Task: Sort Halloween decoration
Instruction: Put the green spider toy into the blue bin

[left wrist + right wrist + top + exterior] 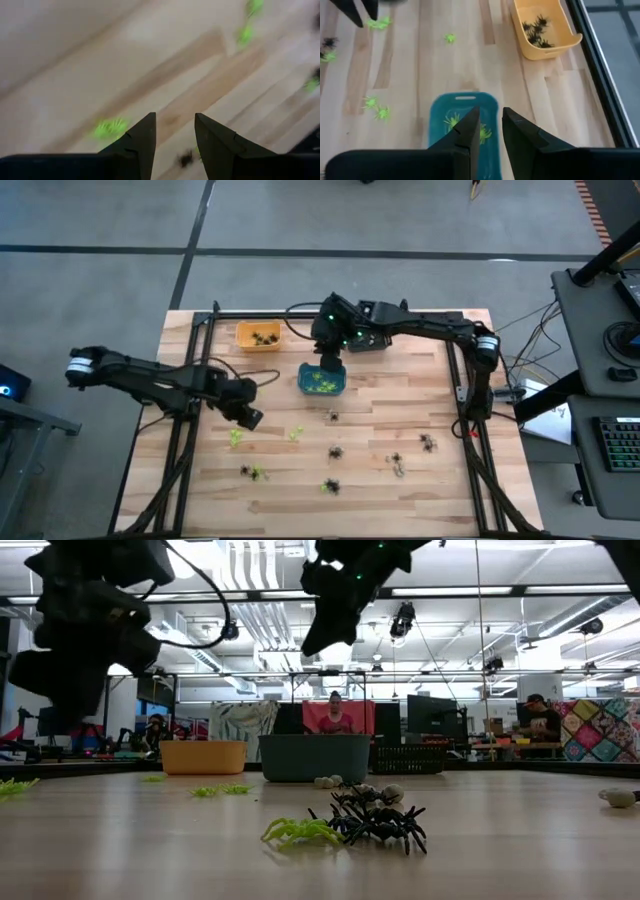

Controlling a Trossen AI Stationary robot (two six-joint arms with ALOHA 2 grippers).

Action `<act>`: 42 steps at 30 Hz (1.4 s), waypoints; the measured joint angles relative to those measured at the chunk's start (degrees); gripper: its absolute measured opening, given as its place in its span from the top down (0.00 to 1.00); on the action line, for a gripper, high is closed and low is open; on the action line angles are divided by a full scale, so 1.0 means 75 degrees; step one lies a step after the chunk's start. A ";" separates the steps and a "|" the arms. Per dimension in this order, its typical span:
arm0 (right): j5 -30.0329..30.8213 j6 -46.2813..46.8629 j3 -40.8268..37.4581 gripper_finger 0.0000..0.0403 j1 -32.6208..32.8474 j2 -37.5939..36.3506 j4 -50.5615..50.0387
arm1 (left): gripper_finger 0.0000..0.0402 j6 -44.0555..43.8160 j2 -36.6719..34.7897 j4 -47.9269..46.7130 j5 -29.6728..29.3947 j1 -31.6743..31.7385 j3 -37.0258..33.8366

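- Wood table (420,490) strewn with green and black spiders (345,825)
- Lab room behind, people at desks
- Left gripper (175,137) and right gripper (490,130) both empty, fingers apart

The right claw (330,363) hangs above the teal bin (322,380), nothing between them. Beside it stands the orange bin (257,336); a black bin lies opposite.

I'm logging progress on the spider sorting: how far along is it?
Partly done: black spiders lie in the orange bin and green spiders in the teal bin. The right tool hangs over the teal bin, nothing visibly held. About ten loose spiders remain on the table.
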 joint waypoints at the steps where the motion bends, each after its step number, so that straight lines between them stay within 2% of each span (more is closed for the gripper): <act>1: -0.0003 0.0045 -0.0130 0.82 0.0016 -0.0097 0.0070 | 0.71 -0.0127 0.0159 -0.0185 0.0005 -0.0135 0.0068; 6: -0.0039 0.0238 -0.0766 0.81 0.0051 -0.0386 0.0174 | 0.71 -0.0778 0.0905 -0.0696 0.0010 -0.0815 0.0454; 11: -0.0056 0.0250 -0.1052 0.82 0.0089 -0.0459 0.0248 | 0.74 -0.0928 0.1587 -0.0734 -0.0223 -0.1255 0.0662; 19: -0.0053 0.0241 -0.1052 0.83 0.0100 -0.0411 0.0375 | 0.79 -0.1053 0.2464 -0.0751 -0.0292 -0.1325 0.0674; 31: -0.0053 0.0378 -0.1052 0.83 0.0106 -0.0411 0.0423 | 0.80 -0.1032 0.3310 -0.0754 -0.0692 -0.1323 0.0677; 42: -0.0052 0.0381 -0.1052 0.83 0.0199 -0.0405 0.0426 | 0.84 -0.0930 0.3481 -0.0756 -0.0830 -0.1327 0.0698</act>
